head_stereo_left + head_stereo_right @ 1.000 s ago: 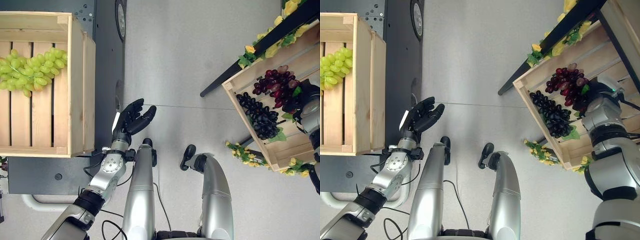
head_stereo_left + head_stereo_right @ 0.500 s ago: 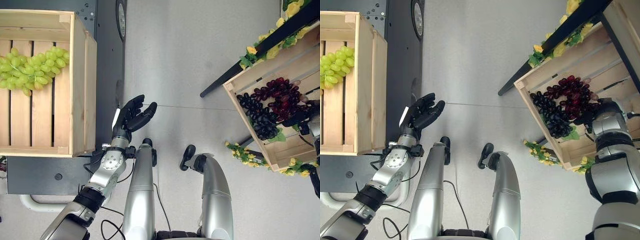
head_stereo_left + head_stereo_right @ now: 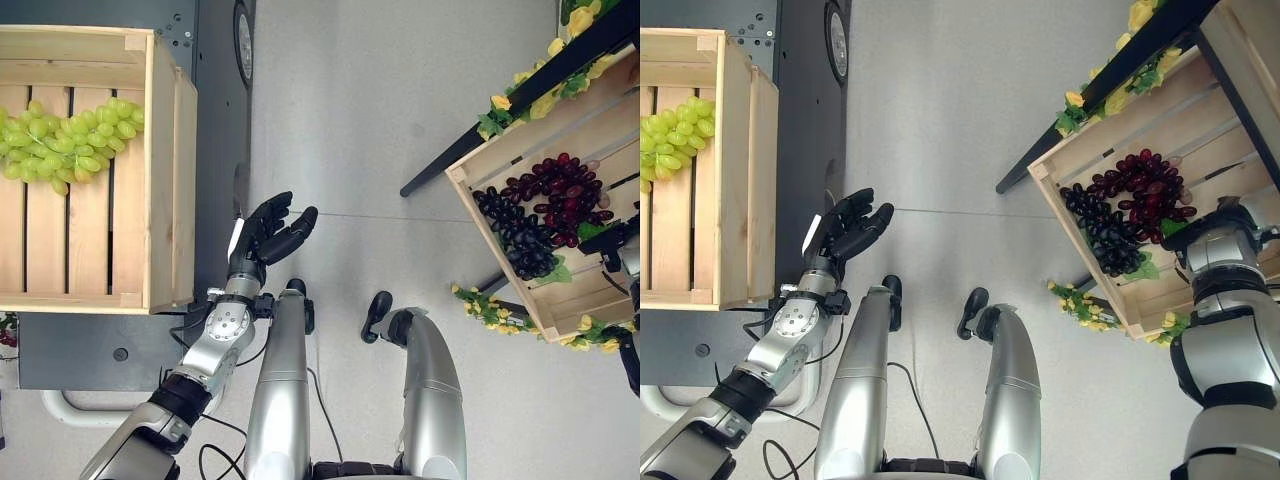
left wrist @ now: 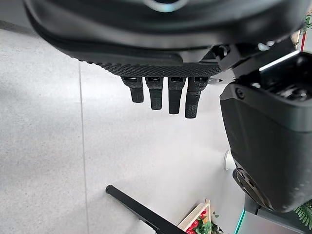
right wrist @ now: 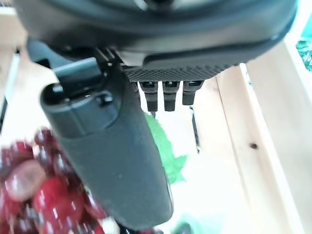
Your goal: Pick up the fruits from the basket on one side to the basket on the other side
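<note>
The right hand (image 3: 1215, 222) has drawn back a little over the right crate (image 3: 1110, 140): a second ago it sat over the red grapes (image 3: 1153, 186), covering their lower part, and now it sits close beside them. The whole red bunch shows, lying beside the dark grapes (image 3: 1102, 233). In the right wrist view its fingers (image 5: 164, 95) are straight and hold nothing.

You see two crates of pale, unfinished slatted wood, the left crate (image 3: 160, 180) and the right crate (image 3: 520, 150). The green grapes (image 3: 70, 145) and red grapes (image 3: 565, 190) look glossy; the floor (image 3: 400, 100) is matt, speckled grey.
</note>
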Controlling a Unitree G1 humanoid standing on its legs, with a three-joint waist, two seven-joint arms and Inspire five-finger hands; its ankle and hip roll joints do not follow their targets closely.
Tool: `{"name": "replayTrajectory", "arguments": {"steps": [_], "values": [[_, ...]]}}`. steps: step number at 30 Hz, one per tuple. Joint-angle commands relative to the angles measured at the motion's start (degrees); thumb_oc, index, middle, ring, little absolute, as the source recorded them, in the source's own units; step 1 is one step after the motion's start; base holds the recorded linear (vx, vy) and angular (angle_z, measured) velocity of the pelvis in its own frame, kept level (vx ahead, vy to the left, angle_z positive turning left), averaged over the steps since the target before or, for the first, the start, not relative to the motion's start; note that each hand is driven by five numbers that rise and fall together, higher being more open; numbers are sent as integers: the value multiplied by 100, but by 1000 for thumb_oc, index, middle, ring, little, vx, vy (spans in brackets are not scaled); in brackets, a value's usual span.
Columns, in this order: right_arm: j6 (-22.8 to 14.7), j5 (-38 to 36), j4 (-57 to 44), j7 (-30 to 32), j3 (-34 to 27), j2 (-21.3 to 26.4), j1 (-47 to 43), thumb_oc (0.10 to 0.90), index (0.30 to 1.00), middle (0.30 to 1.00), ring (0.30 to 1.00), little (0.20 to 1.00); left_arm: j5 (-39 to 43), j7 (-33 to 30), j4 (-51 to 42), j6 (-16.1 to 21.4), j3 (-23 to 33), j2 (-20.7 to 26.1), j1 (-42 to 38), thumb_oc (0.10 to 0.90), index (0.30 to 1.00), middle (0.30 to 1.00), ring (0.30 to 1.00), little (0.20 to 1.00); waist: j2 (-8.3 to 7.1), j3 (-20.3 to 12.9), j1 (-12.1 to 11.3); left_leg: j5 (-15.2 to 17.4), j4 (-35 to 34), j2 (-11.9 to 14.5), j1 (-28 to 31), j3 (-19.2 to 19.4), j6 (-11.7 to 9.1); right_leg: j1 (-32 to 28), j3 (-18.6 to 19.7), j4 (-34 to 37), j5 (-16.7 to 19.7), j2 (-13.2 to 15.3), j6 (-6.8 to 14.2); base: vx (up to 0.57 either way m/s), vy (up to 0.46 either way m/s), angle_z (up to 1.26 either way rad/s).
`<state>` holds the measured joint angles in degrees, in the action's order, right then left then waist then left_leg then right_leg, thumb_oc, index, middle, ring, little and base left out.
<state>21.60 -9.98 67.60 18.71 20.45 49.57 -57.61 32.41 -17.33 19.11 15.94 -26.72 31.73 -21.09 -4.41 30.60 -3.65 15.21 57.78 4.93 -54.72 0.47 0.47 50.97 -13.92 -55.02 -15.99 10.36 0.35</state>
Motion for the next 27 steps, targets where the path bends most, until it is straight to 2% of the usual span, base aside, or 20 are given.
{"name": "replayTrajectory", "arguments": {"steps": [1, 2, 3, 4, 5, 6, 8, 10, 14, 17, 19, 27], "values": [[-699, 264, -164, 1734, -160, 504, 15, 800, 900, 900, 900, 900, -19, -62, -666, 672, -28, -304, -173, 800, 900, 900, 900, 900, 161, -80, 30, 557, -294, -163, 604, 570, 465, -355, -61, 302, 282, -339, -183, -5, 72, 0], [-758, 342, -190, 1808, -171, 490, 23, 800, 900, 900, 900, 900, -15, -65, -662, 676, -28, -308, -175, 800, 900, 900, 900, 900, 163, -80, 34, 558, -296, -164, 605, 573, 465, -355, -59, 301, 281, -340, -182, -10, 78, -2], [-900, 612, -607, 2230, -218, 396, 103, 800, 900, 900, 900, 900, -16, -127, -667, 701, -41, -371, -174, 800, 900, 900, 900, 900, 187, -80, 71, 568, -321, -165, 629, 603, 479, -357, -38, 306, 269, -335, -177, -12, 75, -4], [-924, 728, -879, 2394, -223, 344, 132, 800, 900, 900, 900, 900, -21, -158, -646, 735, -49, -415, -175, 800, 900, 900, 900, 900, 205, -80, 94, 569, -335, -166, 633, 625, 480, -346, -23, 306, 263, -333, -177, -17, 69, -5], [-921, 729, -882, 2394, -230, 348, 122, 800, 900, 900, 900, 900, -21, -158, -644, 735, -47, -413, -192, 800, 900, 900, 900, 900, 204, -80, 99, 560, -318, -168, 596, 621, 481, -312, -26, 290, 267, -326, -182, -19, 83, -7], [-941, 907, -1464, 2647, -239, 227, 277, 800, 900, 900, 900, 900, -32, -220, -632, 783, -51, -488, -158, 800, 900, 900, 900, 900, 236, -80, 148, 569, -382, -165, 664, 671, 478, -341, 22, 309, 241, -341, -176, -17, 69, -6], [-1108, 1179, -1856, 2714, -266, 107, 507, 800, 900, 900, 900, 900, -43, -239, -603, 814, -19, -544, -133, 800, 900, 900, 900, 900, 247, -80, 188, 566, -433, -165, 706, 713, 481, -349, 56, 321, 226, -344, -173, -19, 84, -4], [-1212, 1441, -2586, 2616, -209, -58, 859, 800, 900, 900, 900, 900, -68, -258, -514, 893, 41, -654, -106, 800, 900, 900, 900, 900, 260, -80, 270, 551, -536, -166, 769, 775, 475, -368, 112, 359, 196, -358, -169, -23, 76, -5], [-1494, 1689, -3369, 2343, -173, -324, 1525, 800, 900, 900, 900, 900, -154, -300, -420, 970, 127, -761, -68, 800, 900, 900, 900, 900, 237, -80, 389, 534, -652, -132, 900, 861, 471, -448, 163, 417, 159, -361, -156, -18, 38, -6], [-1724, 1864, -3633, 2180, -119, -513, 1813, 800, 900, 900, 900, 900, -235, -362, -350, 997, 147, -820, -96, 800, 900, 900, 900, 900, 212, -80, 445, 526, -716, -109, 998, 904, 472, -522, 185, 449, 139, -364, -148, 10, 2, 0], [-1882, 2094, -3765, 2095, -4, -625, 2021, 800, 900, 900, 900, 900, -262, -400, -261, 994, 139, -872, -91, 800, 900, 900, 900, 900, 202, -80, 477, 607, -812, -100, 1272, 912, 443, -758, 210, 491, 58, -368, -78, 36, 1, -4], [-2162, 2618, -4014, 1965, 206, -1060, 2368, 800, 900, 900, 900, 900, -317, -572, -47, 892, 140, -1054, -199, 800, 900, 900, 900, 900, 209, -80, 549, 543, -1098, -65, 1828, 997, 414, -1264, 222, 661, -15, -327, -74, 1, -1, -5]]}}
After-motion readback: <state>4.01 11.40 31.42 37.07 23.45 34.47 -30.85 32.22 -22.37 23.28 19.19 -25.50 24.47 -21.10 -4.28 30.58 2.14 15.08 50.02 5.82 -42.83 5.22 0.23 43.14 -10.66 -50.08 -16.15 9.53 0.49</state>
